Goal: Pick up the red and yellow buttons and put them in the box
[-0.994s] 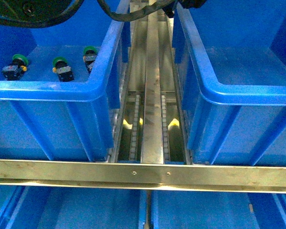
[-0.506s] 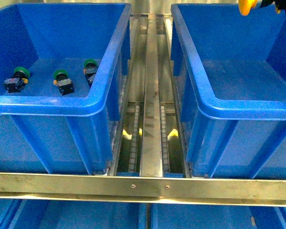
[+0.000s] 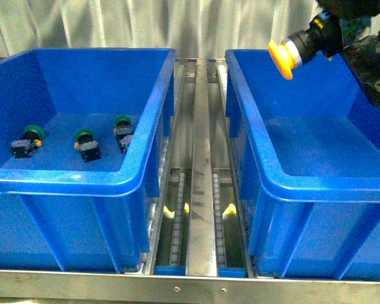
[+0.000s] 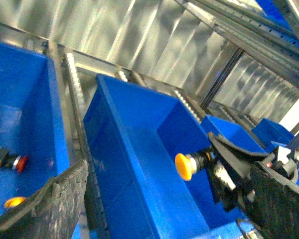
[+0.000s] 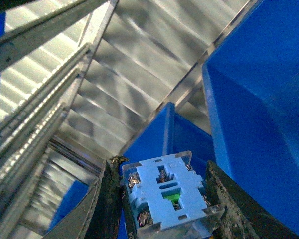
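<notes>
The right gripper [image 3: 329, 38] hung at the upper right of the front view, above the far part of the right bin [image 3: 266, 171], clamped on the yellow button [image 3: 282, 59]. The button's round cap pointed left and slightly down, out over the bin's interior; its dark body ran back between the fingers. In the right wrist view the button's pale rear terminal block [image 5: 167, 191] sat squeezed between 2 dark fingers [image 5: 226, 204], touching both.

The left wrist view showed the same button [image 4: 183, 166] from the side, held in the air inside the upper part of the right bin [image 4: 139, 164] by the right gripper [image 4: 224, 172], clear of the bin's floor and walls. That view also caught the red button [image 4: 21, 163] lying on the floor of another blue bin [image 4: 20, 99] on the far side of the roller rail [image 4: 72, 84], with a second yellow cap [image 4: 14, 202] near it, partly cut off by a dark finger [image 4: 50, 209]. The left gripper's 2 fingers framed this view with nothing between them, set wide apart.

In the front view the left bin [image 3: 69, 180] held 3 green buttons [image 3: 85, 144] in a loose row on its floor, apart from one another. A metal rail [image 3: 201, 158] ran between the 2 bins.
</notes>
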{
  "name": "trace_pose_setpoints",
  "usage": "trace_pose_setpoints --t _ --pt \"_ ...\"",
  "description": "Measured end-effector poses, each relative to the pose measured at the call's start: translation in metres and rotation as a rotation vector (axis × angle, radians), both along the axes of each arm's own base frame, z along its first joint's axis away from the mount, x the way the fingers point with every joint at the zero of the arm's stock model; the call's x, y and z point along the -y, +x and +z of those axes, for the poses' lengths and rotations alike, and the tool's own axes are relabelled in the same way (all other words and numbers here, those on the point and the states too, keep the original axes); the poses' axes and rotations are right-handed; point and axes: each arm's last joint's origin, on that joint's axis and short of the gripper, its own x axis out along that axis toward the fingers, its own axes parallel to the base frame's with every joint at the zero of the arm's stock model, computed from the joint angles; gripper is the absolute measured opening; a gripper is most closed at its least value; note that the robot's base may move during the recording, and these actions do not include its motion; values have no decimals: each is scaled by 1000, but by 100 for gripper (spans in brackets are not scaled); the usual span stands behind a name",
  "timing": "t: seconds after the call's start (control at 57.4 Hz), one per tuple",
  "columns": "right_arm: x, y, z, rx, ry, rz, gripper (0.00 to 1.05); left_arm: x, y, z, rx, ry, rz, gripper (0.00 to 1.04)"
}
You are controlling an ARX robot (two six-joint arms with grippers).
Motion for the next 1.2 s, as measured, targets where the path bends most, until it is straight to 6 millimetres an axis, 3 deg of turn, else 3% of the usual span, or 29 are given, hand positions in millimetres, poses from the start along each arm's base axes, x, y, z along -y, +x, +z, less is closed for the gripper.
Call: trace_pose_setpoints --t 0.174,0.314,0.366,0.436,0.506,0.558,0.837,1.203 --pt "-2 8 9 7 -354 -69 40 -5 -42 -21 -64 -28 58 97" --pt "12 17 16 -12 -568 -108 40 -9 -64 -50 -178 -120 137 97" --pt "19 18 17 -24 -614 -114 40 -11 -70 -64 -157 -82 330 87" --pt "25 17 20 -26 -636 -114 40 -20 -73 -92 -122 141 499 75" --pt "28 15 22 -27 -653 -101 40 -29 -74 -124 -119 349 536 62" --pt "30 14 24 -26 -663 -86 40 -36 -73 -134 -117 414 552 53" --pt "49 16 25 -54 -691 -88 40 -62 -74 -140 -78 454 575 2" --pt "57 11 40 -32 -689 -89 39 -82 -75 -146 -58 449 589 3"
